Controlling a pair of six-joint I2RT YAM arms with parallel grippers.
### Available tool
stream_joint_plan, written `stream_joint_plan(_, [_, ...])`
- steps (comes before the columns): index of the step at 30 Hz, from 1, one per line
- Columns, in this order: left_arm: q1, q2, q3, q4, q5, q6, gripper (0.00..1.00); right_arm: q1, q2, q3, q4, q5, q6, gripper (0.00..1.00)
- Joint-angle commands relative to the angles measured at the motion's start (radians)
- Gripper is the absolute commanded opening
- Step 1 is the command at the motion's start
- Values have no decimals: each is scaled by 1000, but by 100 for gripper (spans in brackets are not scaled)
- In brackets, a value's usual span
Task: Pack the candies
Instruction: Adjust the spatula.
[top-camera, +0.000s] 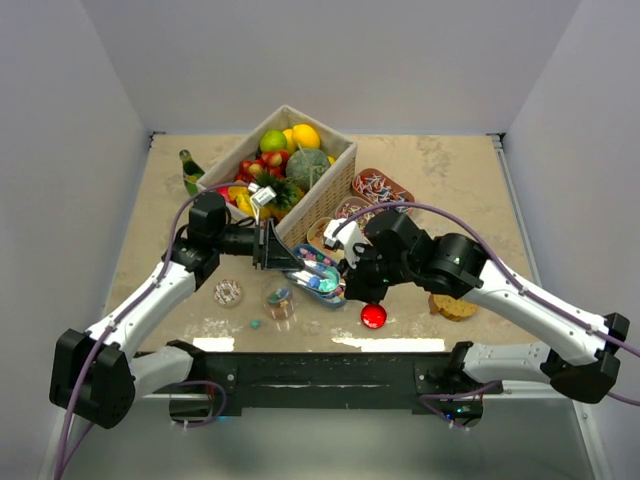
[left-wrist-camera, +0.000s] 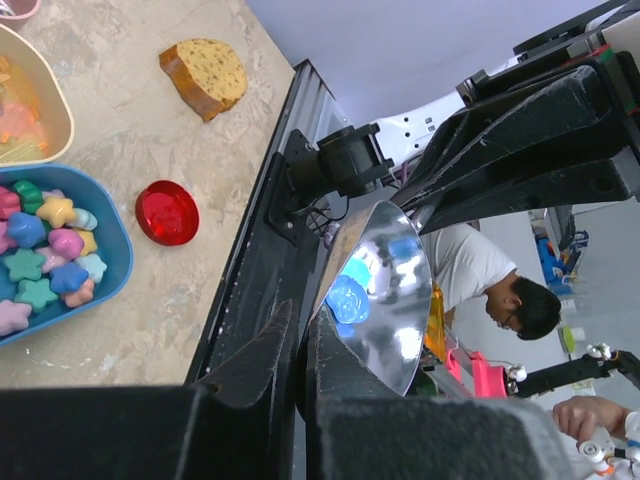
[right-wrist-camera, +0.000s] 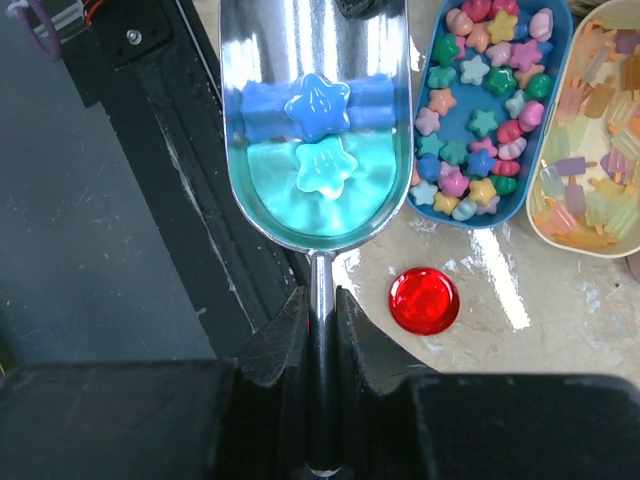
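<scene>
Two star candies (right-wrist-camera: 317, 105) lie in the metal scoop (right-wrist-camera: 316, 220) just ahead of the right gripper (right-wrist-camera: 320, 305), jaws pinching its handle level against spills; the left gripper (left-wrist-camera: 303, 330) has its jaws pressed together.

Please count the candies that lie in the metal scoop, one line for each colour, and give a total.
Dark blue star candy: 1
Pale turquoise star candy: 1
Total: 2
</scene>
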Motion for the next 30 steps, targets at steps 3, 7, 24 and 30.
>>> stream_joint_plan(3, [-32, -38, -4, 118, 38, -64, 0, 0, 63, 49, 254, -39, 40, 5])
stream_joint_plan(7, [-32, -42, -15, 146, 29, -87, 0, 2, 74, 41, 247, -38, 36, 10])
stream_joint_plan(24, [20, -47, -53, 261, 53, -203, 0, 3, -7, -70, 265, 48, 65, 24])
stream_joint_plan(30, [39, -30, -44, 264, 61, -214, 0, 3, -63, -119, 245, 70, 80, 38])
